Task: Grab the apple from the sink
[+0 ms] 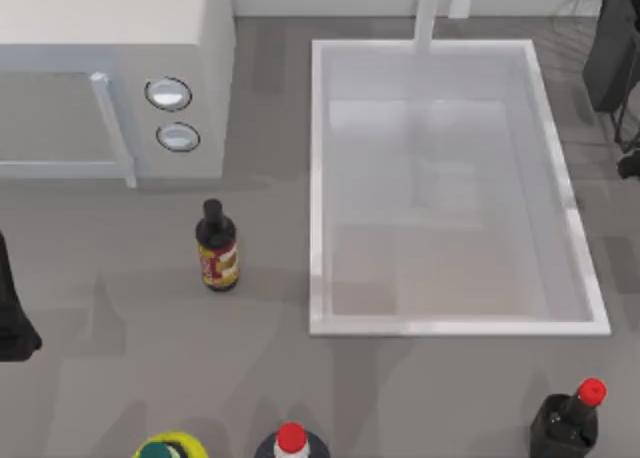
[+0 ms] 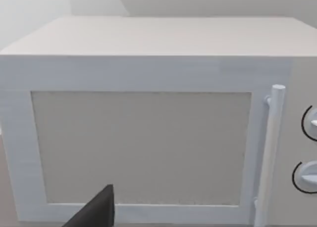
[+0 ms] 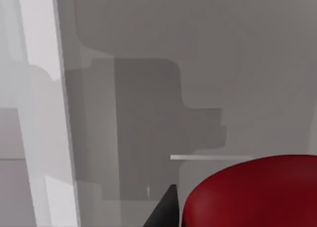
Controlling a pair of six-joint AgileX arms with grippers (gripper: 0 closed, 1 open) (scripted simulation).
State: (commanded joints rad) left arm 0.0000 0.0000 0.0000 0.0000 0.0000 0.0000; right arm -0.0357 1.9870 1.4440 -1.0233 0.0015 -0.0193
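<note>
Two AgileX arms at a grey desk (image 1: pixel 120 378). My right hand (image 3: pixel 233 219) grasps the glossy solid-red rounded apple (image 3: pixel 255 192), one dark finger (image 3: pixel 166 209) pressed against the fruit's side. The raised rim of the large white rectangular sink (image 3: pixel 42 113) lies just beside this hand. My left hand (image 1: pixel 14 328) is parked facing the white box-shaped microwave (image 2: pixel 148 138); whether it is released or clenched I cannot tell.

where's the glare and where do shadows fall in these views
Top view: bright glare washes the sink floor and rim; soft shadows stretch from the brown bottle across the table. Right wrist view: blocky grey shadows lie on the surface behind the apple, with a bright streak along the rim. Left wrist view: the microwave is evenly lit.
</note>
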